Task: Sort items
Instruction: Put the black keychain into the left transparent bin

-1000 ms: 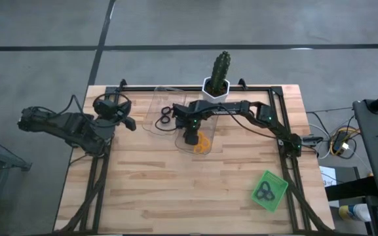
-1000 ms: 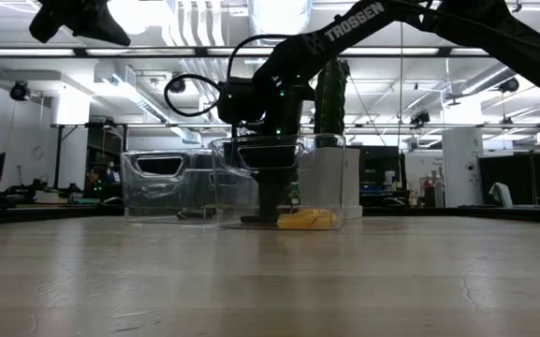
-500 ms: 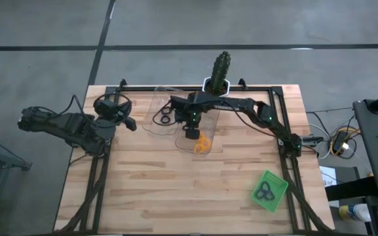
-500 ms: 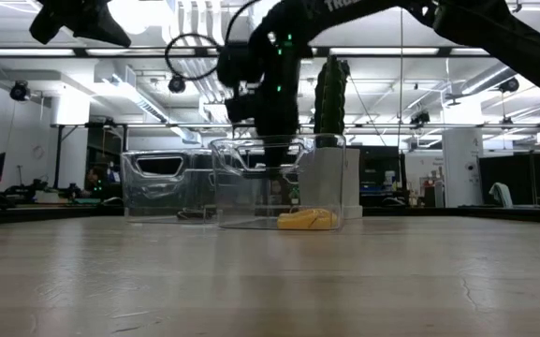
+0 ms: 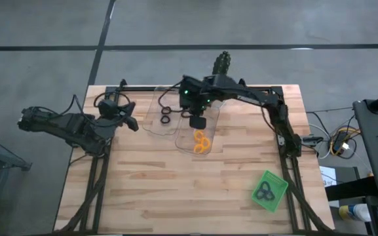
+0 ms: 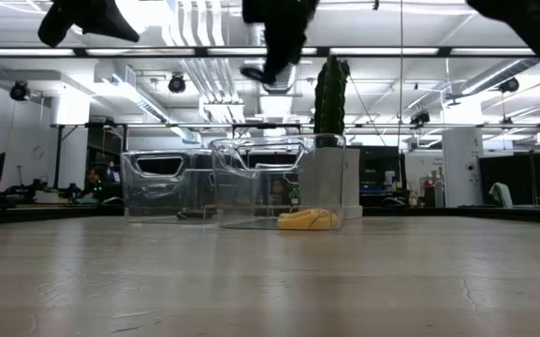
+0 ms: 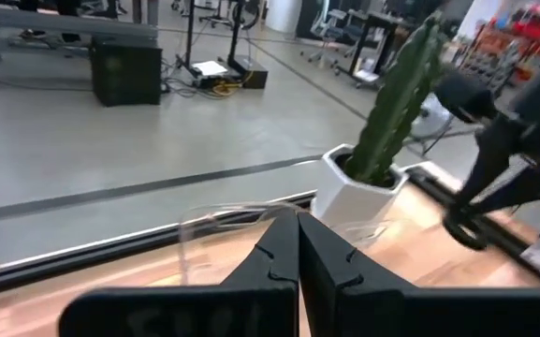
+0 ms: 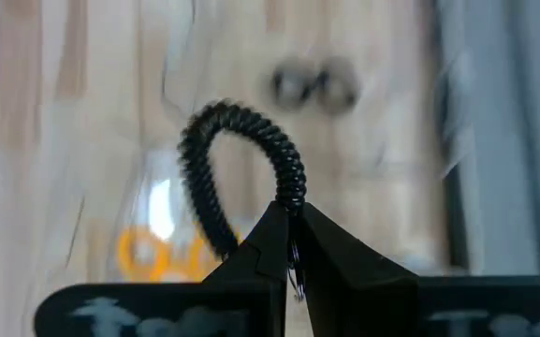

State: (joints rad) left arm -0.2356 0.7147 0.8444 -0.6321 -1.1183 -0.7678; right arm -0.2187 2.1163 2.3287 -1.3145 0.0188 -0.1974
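My right gripper (image 5: 198, 122) hangs high above the two clear trays, shut on a black coiled loop (image 8: 240, 161), which also shows in the low view as a small dark ring (image 6: 254, 72) under the fingers. Orange loops (image 5: 201, 141) lie on the floor of the nearer clear tray (image 5: 187, 145). Two dark loops (image 5: 166, 115) lie in the farther-left clear tray (image 5: 153, 124). More dark loops (image 5: 264, 191) lie in the green tray (image 5: 277, 196). My left gripper (image 7: 298, 245) waits shut at the table's left edge (image 5: 129, 122). My right gripper pinches the black loop's strand (image 8: 293, 201) between its two fingertips, at one spot on the ring. The fingers slant steeply down from above. The rest of the loop stands out past the fingertips, open and round, lifted clear of the trays.
A cactus (image 5: 221, 64) in a white pot (image 6: 333, 183) stands at the far edge, just behind the clear trays. The green tray sits near the right front corner. Bare wooden tabletop (image 5: 175, 190) stretches across the near half.
My right gripper has risen steeply out of the clear tray with the orange loops, from near its floor to well above its rim, carrying the black loop up clear. The orange loops have stayed in the tray.
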